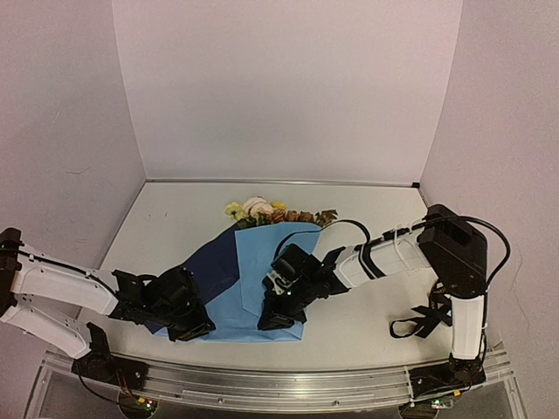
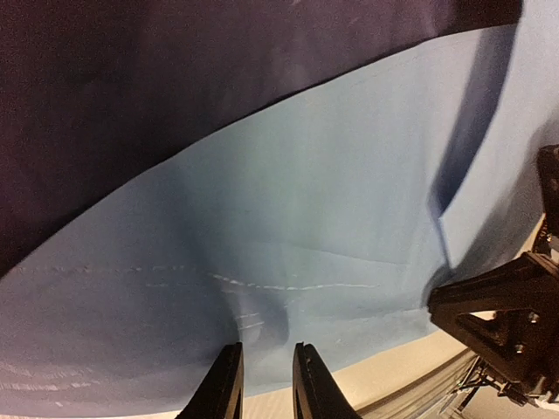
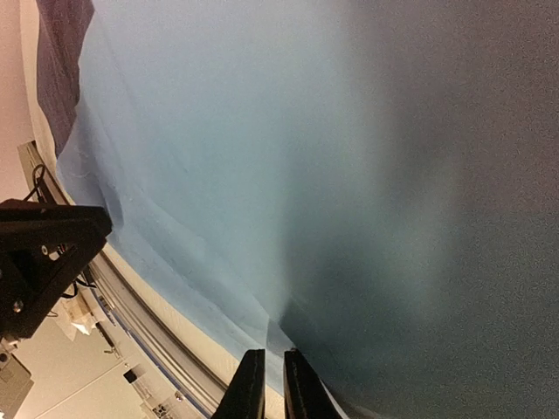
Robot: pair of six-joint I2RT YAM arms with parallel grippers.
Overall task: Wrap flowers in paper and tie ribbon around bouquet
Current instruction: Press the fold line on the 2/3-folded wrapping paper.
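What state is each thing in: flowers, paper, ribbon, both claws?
flowers: blooms poking out past the paper.
paper: folded over the flowers.
ribbon: lying loose, tied around nothing.
left gripper: slightly open, straddling the paper's edge.
right gripper: shut on the paper.

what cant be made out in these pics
Stems of the flowers: top view, under the paper.
Left gripper: left wrist view, bottom edge cuts its fingers; grip on paper unclear.
Ribbon lettering: top view, too small.
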